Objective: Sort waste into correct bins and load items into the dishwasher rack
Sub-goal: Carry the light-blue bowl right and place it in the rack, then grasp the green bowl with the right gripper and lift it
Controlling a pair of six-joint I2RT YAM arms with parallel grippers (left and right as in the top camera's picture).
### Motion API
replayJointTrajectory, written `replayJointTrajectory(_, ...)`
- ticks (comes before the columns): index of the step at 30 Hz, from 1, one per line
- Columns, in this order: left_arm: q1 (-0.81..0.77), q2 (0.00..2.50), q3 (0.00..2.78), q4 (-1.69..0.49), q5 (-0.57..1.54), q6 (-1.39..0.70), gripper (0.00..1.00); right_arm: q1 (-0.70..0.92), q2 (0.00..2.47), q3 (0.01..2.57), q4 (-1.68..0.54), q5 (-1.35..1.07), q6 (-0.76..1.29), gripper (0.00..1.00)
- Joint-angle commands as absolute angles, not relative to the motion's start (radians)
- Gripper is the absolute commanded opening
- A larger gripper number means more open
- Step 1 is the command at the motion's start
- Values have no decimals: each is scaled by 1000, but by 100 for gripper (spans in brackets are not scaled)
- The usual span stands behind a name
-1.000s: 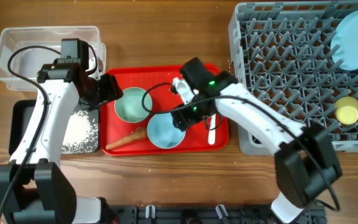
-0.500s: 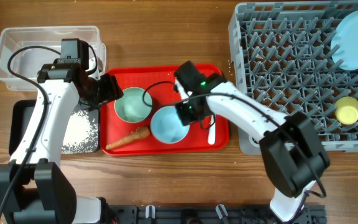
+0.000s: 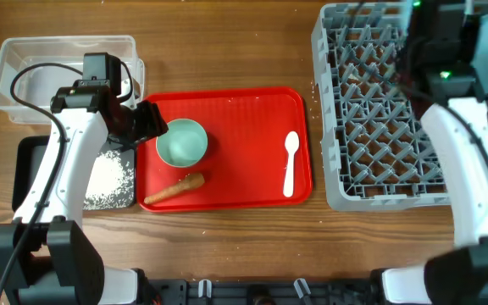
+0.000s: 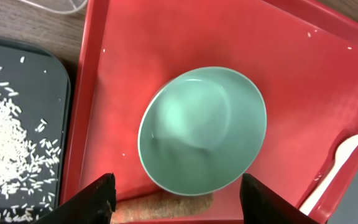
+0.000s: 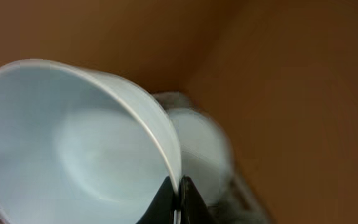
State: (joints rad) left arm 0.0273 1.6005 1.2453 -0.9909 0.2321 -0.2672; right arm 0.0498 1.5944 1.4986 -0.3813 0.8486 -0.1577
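Note:
My right gripper (image 5: 179, 194) is shut on the rim of the light blue bowl (image 5: 73, 143), which hangs tilted in the air. In the overhead view the right arm (image 3: 468, 161) is raised over the far right of the grey dishwasher rack (image 3: 371, 110). The pale green bowl (image 3: 182, 141) stands on the red tray (image 3: 244, 106), with the carrot-like piece (image 3: 174, 188) in front of it and the white spoon (image 3: 291, 163) to the right. My left gripper (image 4: 182, 202) hovers open above the green bowl (image 4: 201, 130) and the carrot-like piece (image 4: 166, 202).
The clear tub (image 3: 24, 51) stands at the back left. In front of it lies the black tray (image 3: 32, 157), holding white rice grains (image 3: 108, 178). The raised right arm hides the rack's right side.
The right gripper shut on the light blue bowl's rim, lifted it off the red tray and carried it right, above the rack. The left arm has not moved.

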Motion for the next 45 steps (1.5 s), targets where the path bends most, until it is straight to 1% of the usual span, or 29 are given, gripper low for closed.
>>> replayJointTrajectory(1,30,1586,1250,-988,226,-269,64,-24,1705,1496,-308,1119,-208,4)
replayJointTrajectory(6,30,1586,1250,-988,226,-270,64,-56,1934,1496,-126,1260,-315,4)
replayJointTrajectory(11,30,1586,1250,-987,226,-270,64,5,2066,1494,-120,1260,-310,4)
replayJointTrajectory(15,30,1586,1250,-983,226,-270,64,91,2076,1479,-132,1260,-310,5)
replayJointTrajectory(16,30,1586,1250,-984,226,-270,64,117,2076,1479,-141,1264,-313,6)
replayJointTrajectory(17,30,1586,1250,-984,226,-270,64,140,2076,1479,-160,1279,-313,19)
replayJointTrajectory(18,30,1586,1250,-983,226,-270,64,155,2076,1479,-180,1291,-313,37)
replayJointTrajectory(20,30,1586,1250,-981,226,-270,64,176,2076,1479,-216,1314,-313,81)
replayJointTrajectory(21,30,1586,1250,-981,226,-270,64,187,2074,1479,-235,1324,-312,89)
replayJointTrajectory(23,30,1586,1250,-981,226,-270,64,213,2062,1479,-281,1314,-284,95)
replayJointTrajectory(24,30,1586,1250,-981,226,-269,64,227,2046,1479,-322,1271,-257,95)
replayJointTrajectory(26,30,1586,1250,-981,226,-269,65,257,1990,1479,-445,1110,-148,95)
replayJointTrajectory(28,30,1586,1250,-981,226,-269,64,273,1905,1479,-557,846,-58,95)
replayJointTrajectory(29,30,1586,1250,-981,226,-269,65,278,1854,1479,-594,693,-45,94)
replayJointTrajectory(30,30,1586,1250,-981,226,-269,65,293,1761,1479,-638,429,-46,93)
replayJointTrajectory(33,30,1586,1250,-981,226,-269,65,330,1669,1479,-667,42,-41,88)
replayJointTrajectory(35,30,1586,1250,-982,226,-269,66,359,1656,1479,-667,-145,26,88)
replayJointTrajectory(37,30,1586,1250,-987,212,-269,66,399,1675,1479,-667,-258,100,88)
replayJointTrajectory(38,30,1586,1250,-993,163,-270,66,426,1692,1479,-665,-292,123,88)
replayJointTrajectory(39,30,1586,1250,-1000,128,-270,67,447,1706,1479,-664,-302,140,88)
replayJointTrajectory(40,34,1586,1250,-1013,49,-309,69,480,1733,1479,-662,-305,162,88)
replayJointTrajectory(42,63,1586,1250,-1035,-59,-418,77,551,1795,1479,-649,-306,183,88)
replayJointTrajectory(45,152,1586,1250,-1049,-61,-441,77,636,1870,1479,-620,-313,205,88)
